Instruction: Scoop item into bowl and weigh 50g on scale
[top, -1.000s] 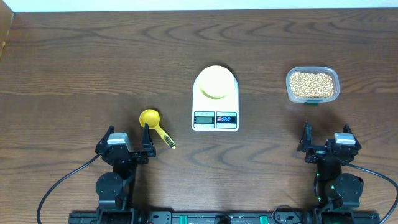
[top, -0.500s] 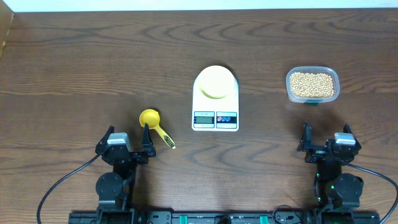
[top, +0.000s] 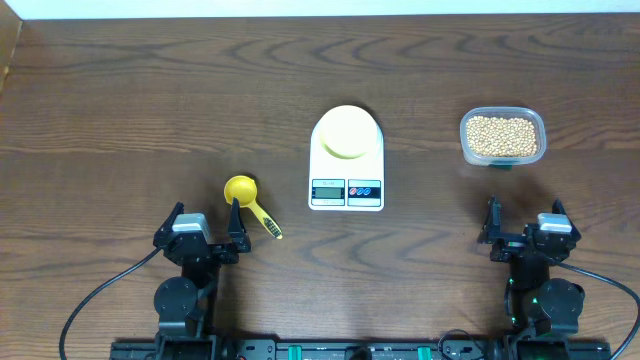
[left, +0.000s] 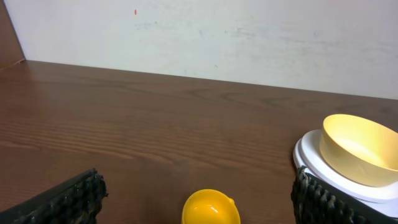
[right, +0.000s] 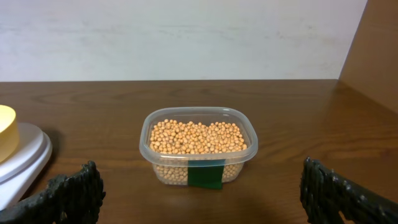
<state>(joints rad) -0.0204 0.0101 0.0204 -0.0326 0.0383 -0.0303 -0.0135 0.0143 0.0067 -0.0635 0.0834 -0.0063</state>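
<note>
One dark wooden desk (top: 150, 90) is seen carrying everything. Two grippers are parked at its near edge. The left gripper (top: 207, 212) is held with its jaws wide apart, and the right gripper (top: 525, 212) likewise; nothing is clamped by either.

The white scale (top: 346, 172) is placed at the middle of the desk, with its display and buttons turned toward the arms. To its right, well apart from it, a clear tub (right: 239, 167) with a green label on its near wall is set down, straight ahead of the right gripper.

The pale yellow-green bowl (top: 347, 133) is seated on the far part of the scale's top, upright. A yellow scoop (top: 255, 208) is laid flat on the desk to the left of the scale, its round head pointed away from the arms and its handle slanted back, just beside the inner finger of the left gripper; contact there cannot be told.

The beans (top: 502, 135) are heaped in the tub, nearly to its rim.
</note>
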